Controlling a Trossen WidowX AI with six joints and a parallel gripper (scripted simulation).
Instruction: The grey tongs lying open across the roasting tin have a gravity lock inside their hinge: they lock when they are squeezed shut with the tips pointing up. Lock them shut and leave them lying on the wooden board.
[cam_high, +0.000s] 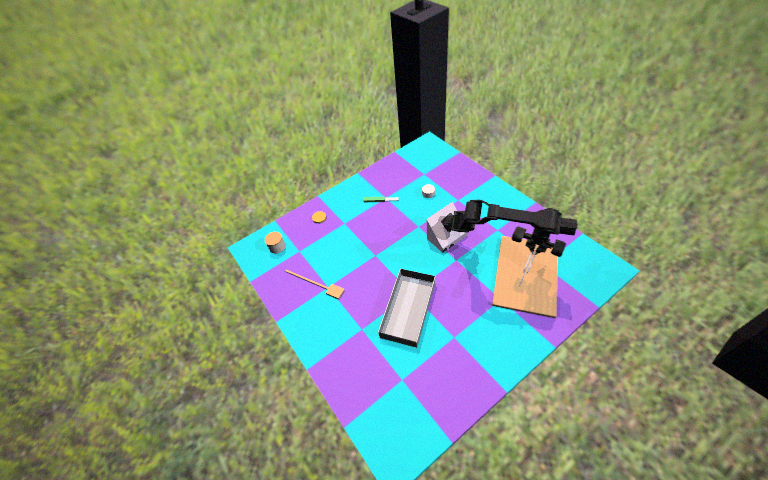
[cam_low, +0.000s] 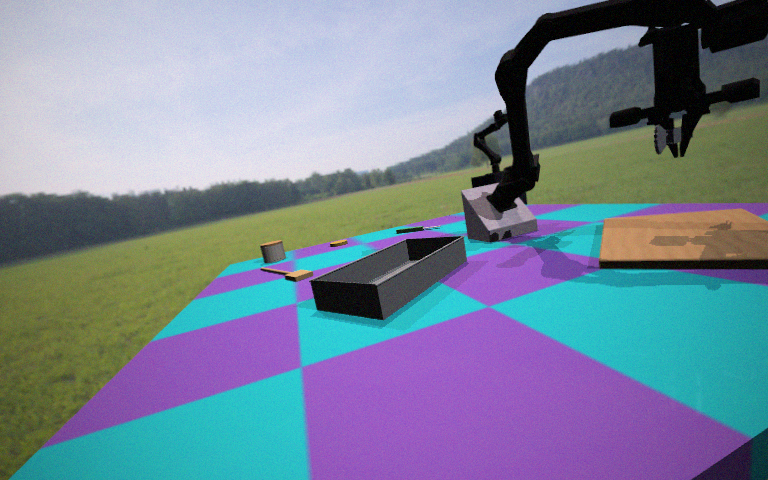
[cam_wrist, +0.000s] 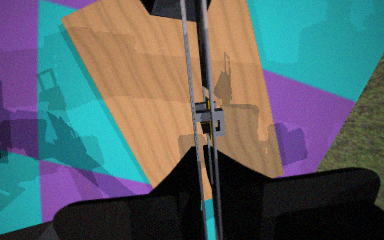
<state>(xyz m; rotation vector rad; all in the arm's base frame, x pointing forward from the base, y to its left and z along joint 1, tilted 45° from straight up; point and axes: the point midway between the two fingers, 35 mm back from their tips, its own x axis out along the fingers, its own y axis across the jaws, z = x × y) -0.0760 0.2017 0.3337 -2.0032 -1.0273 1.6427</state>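
Observation:
The grey tongs (cam_high: 527, 264) (cam_low: 659, 139) (cam_wrist: 191, 85) hang in the air above the wooden board (cam_high: 509, 294) (cam_low: 623, 243) (cam_wrist: 125, 65). My gripper (cam_high: 535, 252) (cam_low: 679, 152) (cam_wrist: 200, 151) points down and is shut on them. In the wrist view their two arms run side by side with a narrow gap. Their scalloped end shows beside the fingers in the exterior view. They look roughly level; whether the lock has caught cannot be seen. The dark roasting tin (cam_high: 404, 308) (cam_low: 348, 297) holds nothing and stands left of the board.
A wooden spatula (cam_high: 335, 291) (cam_low: 298, 275), a cylinder with an orange top (cam_high: 274, 242) (cam_low: 272, 251), an orange disc (cam_high: 318, 216) (cam_low: 338, 243) and a green-handled tool (cam_high: 373, 199) lie left. A white cylinder (cam_high: 428, 191) stands behind the arm's base block (cam_high: 441, 234) (cam_low: 478, 217).

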